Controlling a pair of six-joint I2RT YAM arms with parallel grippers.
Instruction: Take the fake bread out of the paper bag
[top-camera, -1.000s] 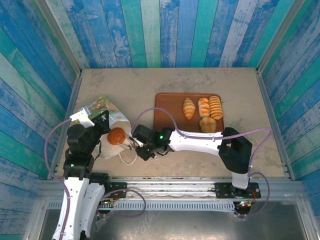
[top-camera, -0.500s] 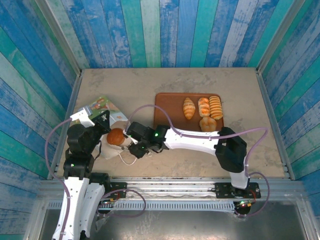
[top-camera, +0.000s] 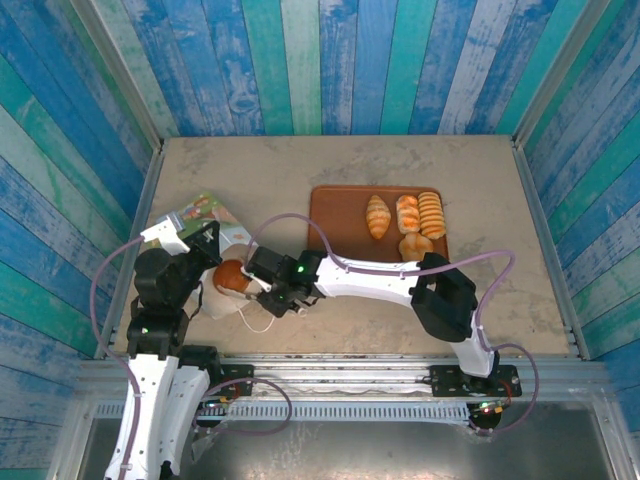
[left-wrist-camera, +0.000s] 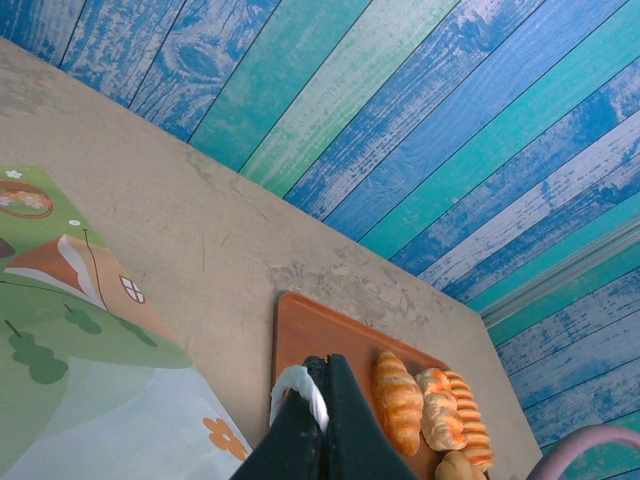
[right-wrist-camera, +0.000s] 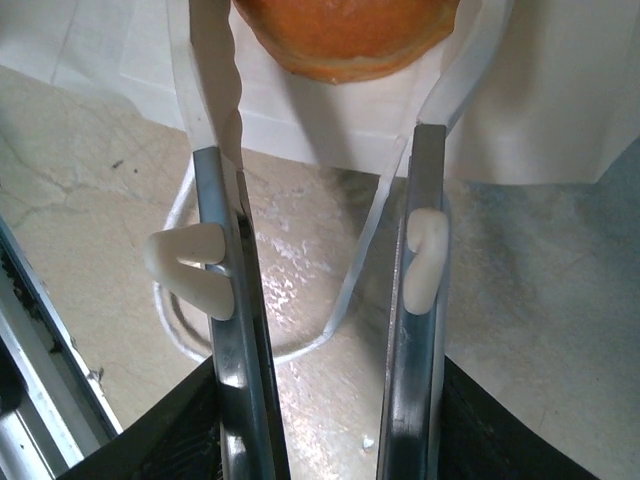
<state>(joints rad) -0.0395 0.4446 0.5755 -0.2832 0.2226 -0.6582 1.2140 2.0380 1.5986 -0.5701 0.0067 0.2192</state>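
The white paper bag (top-camera: 200, 212) lies on its side at the left, printed face up, also seen in the left wrist view (left-wrist-camera: 90, 380). My left gripper (top-camera: 205, 243) is shut on one white loop handle (left-wrist-camera: 298, 388), its jaws pressed together (left-wrist-camera: 325, 365). A round golden-brown bun of fake bread (top-camera: 231, 275) sits at the bag's mouth. My right gripper (top-camera: 250, 283) reaches in from the right. Seen from the right wrist, its fingertips (right-wrist-camera: 212, 80) are close to the bun (right-wrist-camera: 345, 25). Several more fake bread pieces (top-camera: 405, 222) lie on the tray.
The flat brown tray (top-camera: 335, 215) stands right of the bag in mid-table, its left half bare. The bag's second handle loop (top-camera: 258, 318) trails on the table under my right gripper. Blue plank walls close in the table at the back and sides.
My right arm has slid left, bringing its jaws closer to the bun. The left arm and the bag have stayed put.
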